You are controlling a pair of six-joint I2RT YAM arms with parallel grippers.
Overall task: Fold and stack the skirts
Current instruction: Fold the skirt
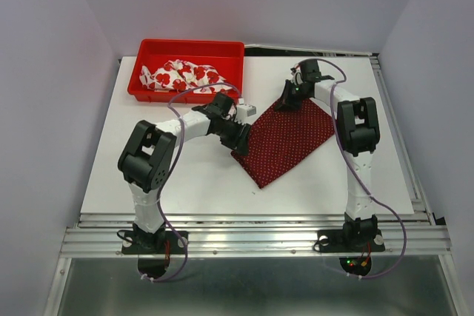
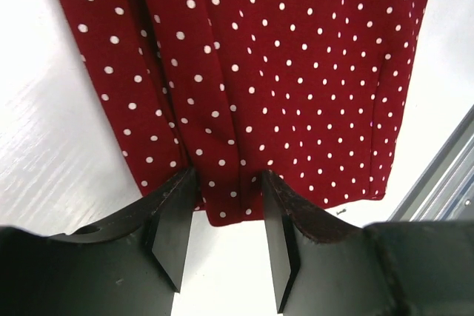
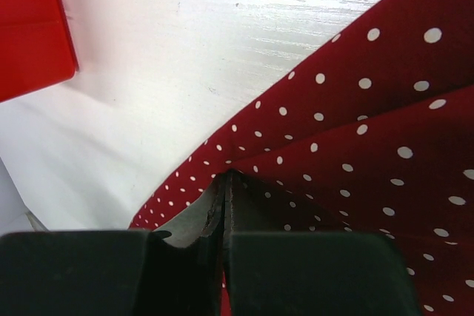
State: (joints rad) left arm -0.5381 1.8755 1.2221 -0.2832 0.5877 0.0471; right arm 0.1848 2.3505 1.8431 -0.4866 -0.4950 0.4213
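A dark red skirt (image 1: 285,142) of thin woven cloth, sprinkled with tiny white dots, is spread as a tilted, roughly 4-sided shape on the matte white table (image 1: 148,175), right of centre. Soft lengthwise folds are seen near its left corner.

The left gripper (image 2: 226,183) is set at that left corner with its 2 black fingers parted about halfway. A narrow strip of the hem lies flat between them and is not pinched.

The right gripper (image 3: 224,183) is clenched tight at the skirt's far corner. A pinch of the dotted cloth is grasped between its closed fingers, and the fabric is drawn up into creases that fan out from the tips.

At the far left of the table a rectangular red plastic tray (image 1: 142,72) with smooth, glossy walls is placed. In it a white skirt (image 1: 181,75) printed with large red flowers is bunched in a crumpled heap — well apart from the dotted one.
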